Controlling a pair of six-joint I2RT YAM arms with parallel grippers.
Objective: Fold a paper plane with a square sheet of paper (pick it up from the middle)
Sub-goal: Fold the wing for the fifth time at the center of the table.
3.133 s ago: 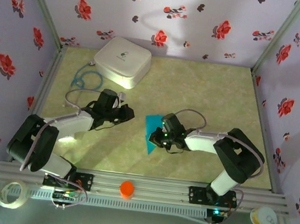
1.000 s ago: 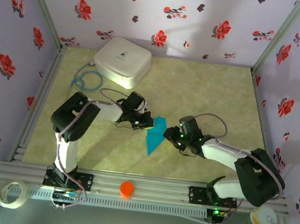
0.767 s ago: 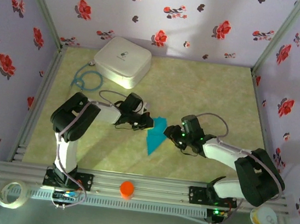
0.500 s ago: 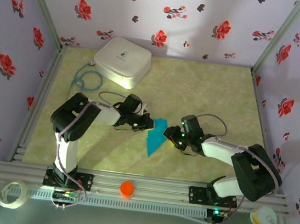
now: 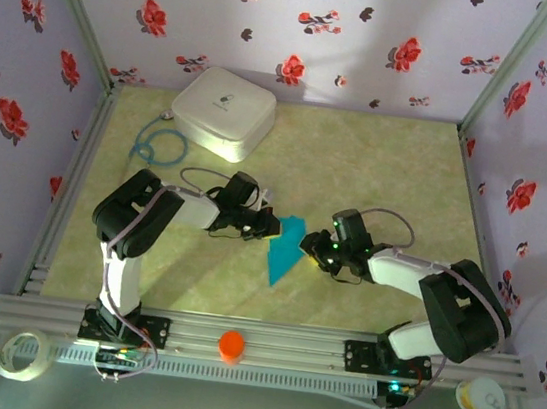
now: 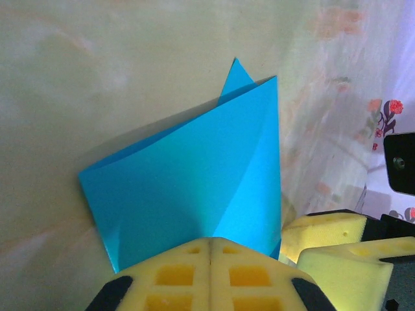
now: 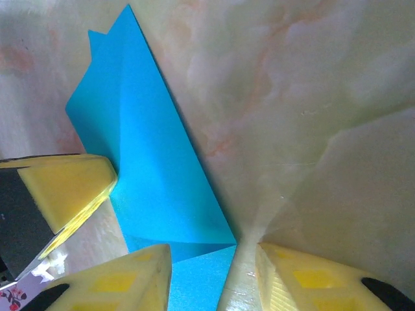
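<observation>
Two claws meet at one folded blue paper [image 5: 281, 258]. It lies flat near the middle of the surface [image 5: 389, 169], well apart from the white box [image 5: 223, 109] and the coiled blue cable [image 5: 152, 143] at the far left.

Paper: in the top view you see it narrow to a point toward the near edge. In the left wrist view it shows overlapping layers with a diagonal crease, and a small tip pokes out at its far edge.

Left claw [image 5: 269, 226]: it is at the paper's left side. Its yellow pads [image 6: 178, 275] are pressed together with only a seam between them, and their tips sit over the paper's near edge. You cannot tell whether any paper is caught in that seam.

Right claw [image 5: 313, 257]: it is at the paper's right side, low to the surface, with its fingers [image 7: 139, 282] spread. A corner of the paper reaches into the gap between them, and the fingers are not closed on it. From this wrist view you also see one of the left claw's pads touching the paper's opposite edge.
</observation>
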